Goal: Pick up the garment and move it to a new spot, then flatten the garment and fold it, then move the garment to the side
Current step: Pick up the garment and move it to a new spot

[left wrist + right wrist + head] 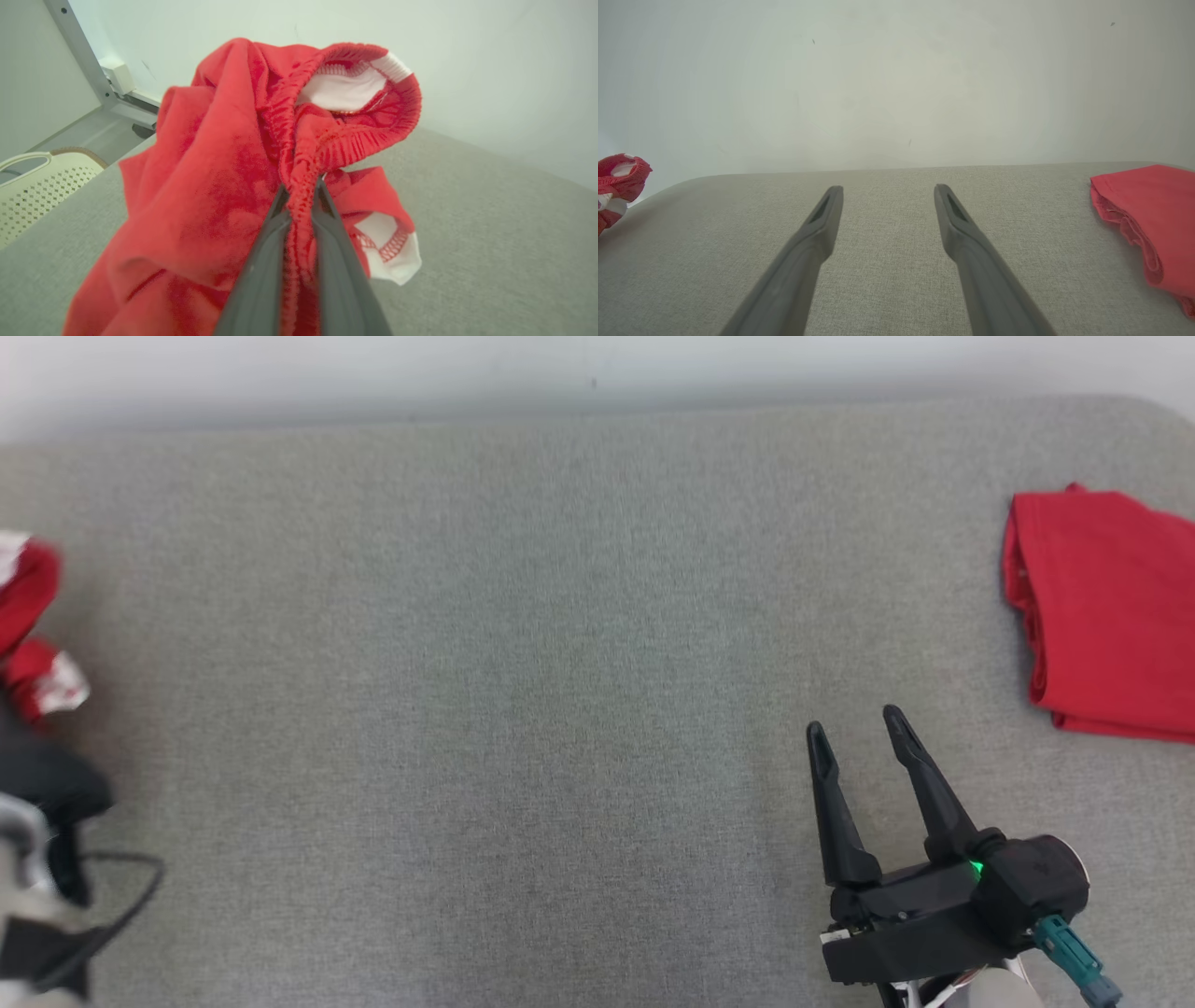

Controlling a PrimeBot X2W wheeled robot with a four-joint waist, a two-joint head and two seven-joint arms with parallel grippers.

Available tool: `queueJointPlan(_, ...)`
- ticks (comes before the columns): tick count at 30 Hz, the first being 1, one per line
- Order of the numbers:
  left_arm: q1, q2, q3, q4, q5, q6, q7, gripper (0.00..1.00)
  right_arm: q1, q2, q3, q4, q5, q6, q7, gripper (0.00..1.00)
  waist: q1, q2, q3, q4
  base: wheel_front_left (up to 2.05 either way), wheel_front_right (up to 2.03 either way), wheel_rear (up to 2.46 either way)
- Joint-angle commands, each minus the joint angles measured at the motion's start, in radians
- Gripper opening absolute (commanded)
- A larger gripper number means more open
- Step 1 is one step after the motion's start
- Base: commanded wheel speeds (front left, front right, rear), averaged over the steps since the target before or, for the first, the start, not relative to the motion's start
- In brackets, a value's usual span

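A crumpled red garment (219, 186) with white trim and an elastic waistband hangs bunched above the grey table, and my left gripper (301, 186) is shut on its waistband. In the head view the same garment (28, 616) peeks in at the far left edge, above the dark left wrist. It also shows at the left edge of the right wrist view as a small red bundle (616, 184). My right gripper (859, 733) rests low over the table at the lower right, open with nothing between its fingers (826, 210).
A second red garment (1106, 611), folded flat, lies at the table's right edge (1148, 224). The grey fabric table (523, 691) stretches between the two. A cream perforated basket (42, 182) and a metal frame leg (84, 56) stand beyond the table's left side.
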State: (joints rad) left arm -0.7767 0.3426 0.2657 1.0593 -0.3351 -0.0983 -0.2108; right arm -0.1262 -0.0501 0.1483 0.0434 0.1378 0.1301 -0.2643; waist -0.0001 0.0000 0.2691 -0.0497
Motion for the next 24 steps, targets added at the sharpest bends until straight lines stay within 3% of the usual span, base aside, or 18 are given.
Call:
queueJointPlan(1,0.016,-0.018,-0.016,-0.028,0.020,-0.008,-0.018,0.00,0.008,0.000,-0.005,-0.002,-0.003,0.001,-0.001,1.00,0.0001,0.0000,-0.032,0.004,0.00,0.00,0.00)
queueJointPlan(12,0.069,-0.247,-0.222,-0.438,0.065,-0.028,-0.032,0.00,0.051,0.000,-0.041,0.006,0.008,0.001,-0.001,1.00,0.0001,0.0000,-0.085,-0.042,0.00,0.00,0.00)
queueJointPlan(20,0.128,-0.291,-0.408,-0.667,0.006,-0.025,0.076,0.00,0.061,0.000,-0.040,0.012,0.032,0.001,-0.001,1.00,0.0001,0.0000,-0.079,-0.124,0.00,0.00,0.00)
queueJointPlan(24,0.164,-0.292,-0.543,-0.699,-0.076,0.007,0.097,0.00,0.062,0.000,-0.031,0.022,0.038,0.001,-0.001,1.00,0.0001,0.0000,-0.072,-0.159,0.00,0.00,0.00)
